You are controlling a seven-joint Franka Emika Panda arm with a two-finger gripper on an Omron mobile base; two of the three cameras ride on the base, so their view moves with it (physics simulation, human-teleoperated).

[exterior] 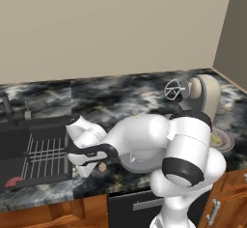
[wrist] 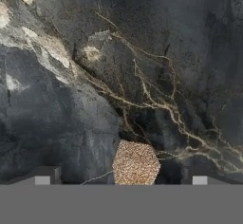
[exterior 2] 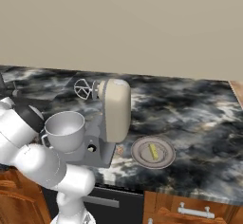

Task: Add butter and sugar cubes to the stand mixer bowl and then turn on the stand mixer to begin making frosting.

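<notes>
The gripper [wrist: 121, 180] hangs low over the counter [wrist: 57, 104] with its jaws spread wide and nothing between them yet; the sugar cube [wrist: 136, 163] sits on the stone directly between the two fingertips [wrist: 43, 176], which suggests the hand is lined up to close on it. In the hand view the cube is a speckled tan, roughly hexagonal lump, grainy in texture, resting flat on the dark veined marble. From the left base view the same sugar cube [exterior: 102, 166] lies close to the counter's front edge, just right of the sink [exterior: 34, 149], with the arm bent down over it. Farther along the counter to the right stands the stand mixer [exterior 2: 111, 118], head tilted up with the whisk [exterior 2: 82, 88] raised clear, presumably so the stand mixer bowl [exterior 2: 65, 131] on its base stays open for loading. The bowl appears empty. Beside the mixer, near the front edge, the butter [exterior 2: 153, 151] rests untouched on a round grey plate [exterior 2: 140, 157].
</notes>
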